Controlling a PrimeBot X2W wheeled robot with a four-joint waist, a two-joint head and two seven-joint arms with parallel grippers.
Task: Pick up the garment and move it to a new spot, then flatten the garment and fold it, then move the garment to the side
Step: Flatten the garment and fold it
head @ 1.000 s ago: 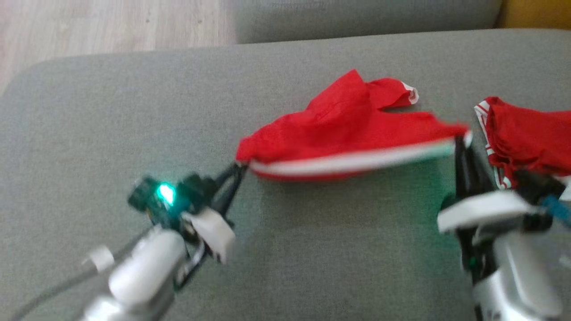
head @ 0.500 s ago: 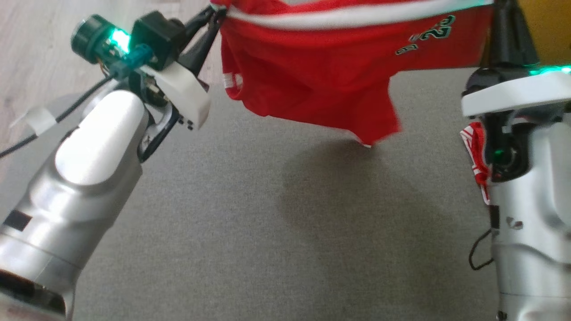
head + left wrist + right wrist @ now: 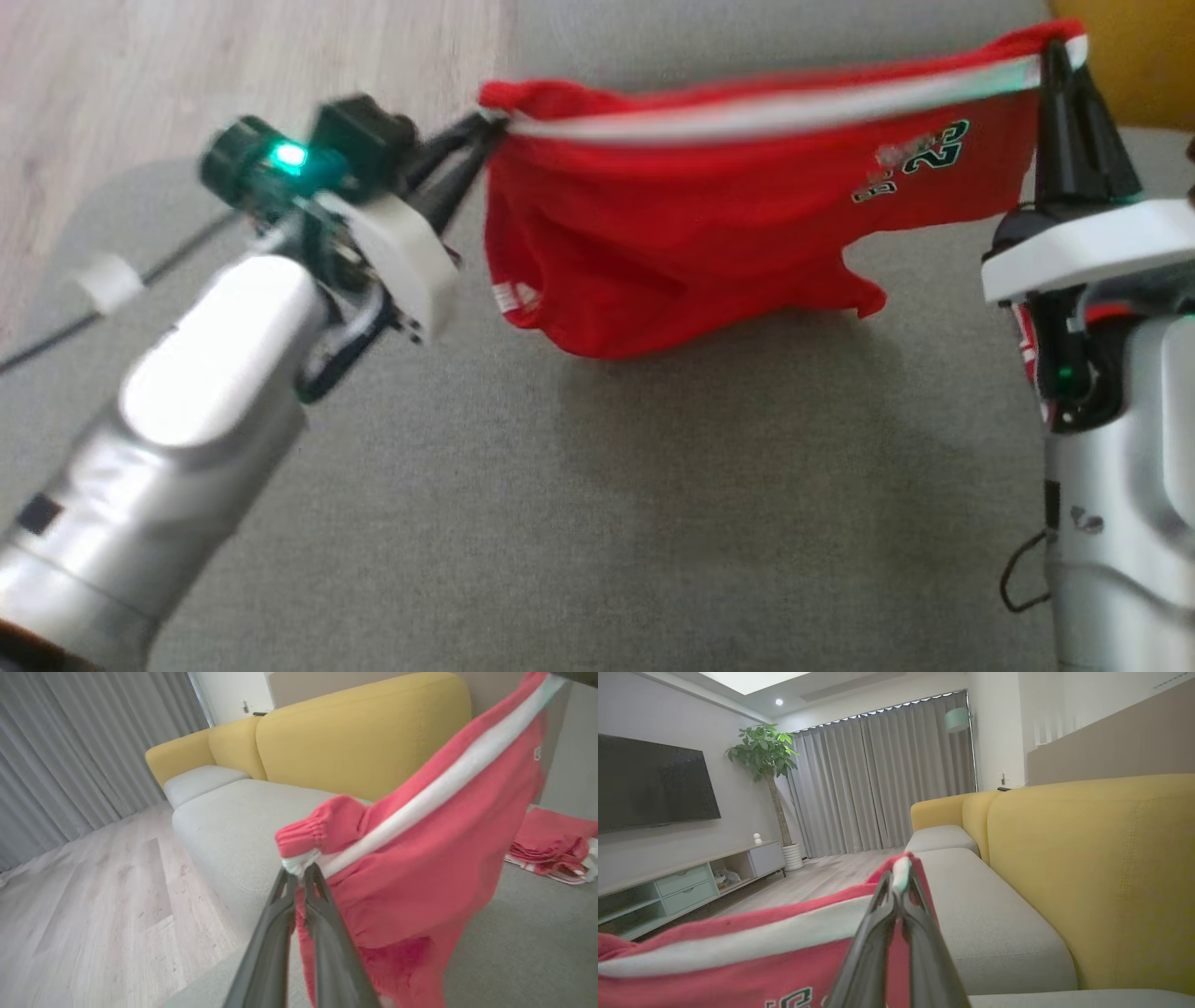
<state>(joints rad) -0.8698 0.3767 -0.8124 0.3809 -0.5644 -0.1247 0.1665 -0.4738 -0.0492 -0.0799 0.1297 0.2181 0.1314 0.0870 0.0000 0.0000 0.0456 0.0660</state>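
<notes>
Head view: garment [image 3: 709, 252], red shorts with a white waistband stripe and a "23" print [image 3: 938, 149], hangs stretched by its waistband between both arms over the grey cushion [image 3: 653, 523]. Left gripper [image 3: 487, 123] is at the waistband's left end, fingers [image 3: 448, 177] pressed together, pinching the cloth. Right gripper [image 3: 1057, 51] is at the right end, fingers pointing up and closed on the waistband corner. Legs of the shorts droop toward the cushion with a shadow under them; cannot tell if the hem touches. Second red garment [image 3: 1027, 345] is partly hidden just beside the right arm. Wood floor [image 3: 233, 65] is at upper left, yellow sofa [image 3: 1139, 56] at upper right. Frame is a bit blurred.

Left wrist view: both dark fingers meet at the tips and pinch the gathered waistband end, the white stripe running up and right from the pinch. Red cloth hangs to the right of the fingers. Red folded pile [image 3: 551, 844] lies on the cushion at right, well apart from the held garment. Grey curtains [image 3: 70, 742] stand at left.

Right wrist view: fingers are closed on the other waistband end, cloth poking out above the tips. Stripe and red fabric run off to lower left, part of the print at the bottom edge. TV [image 3: 649, 784], plant [image 3: 766, 746] and low cabinet [image 3: 686, 877] are in the background.
</notes>
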